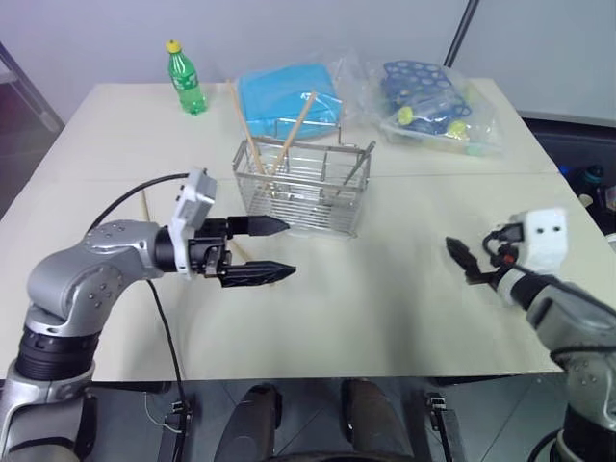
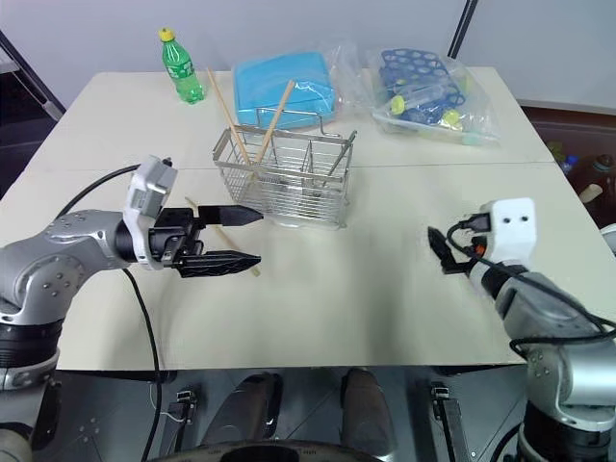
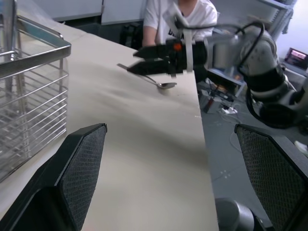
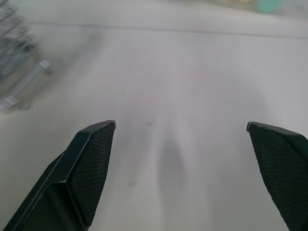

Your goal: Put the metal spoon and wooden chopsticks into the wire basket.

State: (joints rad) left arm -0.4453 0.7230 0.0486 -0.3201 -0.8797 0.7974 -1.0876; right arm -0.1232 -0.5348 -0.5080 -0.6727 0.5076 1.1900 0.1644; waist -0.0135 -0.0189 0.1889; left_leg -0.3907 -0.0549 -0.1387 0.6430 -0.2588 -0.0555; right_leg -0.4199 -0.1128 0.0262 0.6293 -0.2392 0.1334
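Metal spoon (image 3: 154, 79) lies flat on the table (image 1: 385, 318) beside your right gripper (image 1: 462, 258). Both it and the left gripper (image 1: 279, 248) are wide open and hold nothing. If you pinch badly, I think the thin spoon could slide off the near edge.

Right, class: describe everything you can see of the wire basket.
The basket is a rectangular rack of thin silver wire, with barred sides and inner compartments. It stands upright in the middle of the table, in front of a blue bag. Two chopsticks lean in its left part, sticking out above the rim. The left gripper's open jaws hover near its front, apart from it.
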